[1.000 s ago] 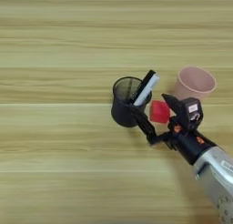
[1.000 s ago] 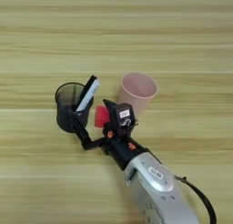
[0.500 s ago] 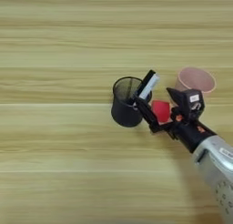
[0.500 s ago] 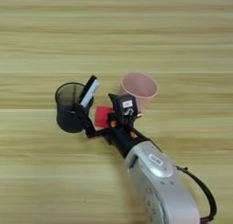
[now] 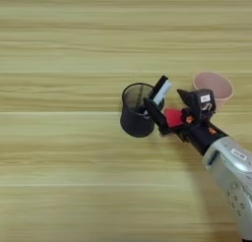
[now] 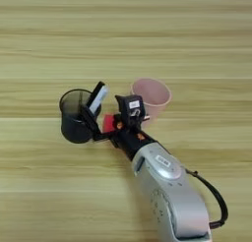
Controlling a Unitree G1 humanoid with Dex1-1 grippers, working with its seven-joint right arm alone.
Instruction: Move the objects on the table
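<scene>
One small red cube sits between the two black fingers of the right gripper, just right of the black mesh cup. The fingers stand spread on either side of the cube; they are not closed on it, and the near finger and gripper body cover part of it. The black-and-white eraser stands tilted inside the black mesh cup, leaning on its right rim, a black strip running along its length; its lower length is hidden by the cup wall. A pink cup stands upright right of the black mesh cup, just beyond the gripper, its near side partly screened by the gripper body.

Against one second ago, the gripper has advanced towards the black mesh cup: the left finger, then already at the cup's right wall, still lies against it. The cube has stayed about where it was, beside the cup. Both cups and the eraser hold their positions on the tabletop. The silver forearm is cut off by the bottom edge.
</scene>
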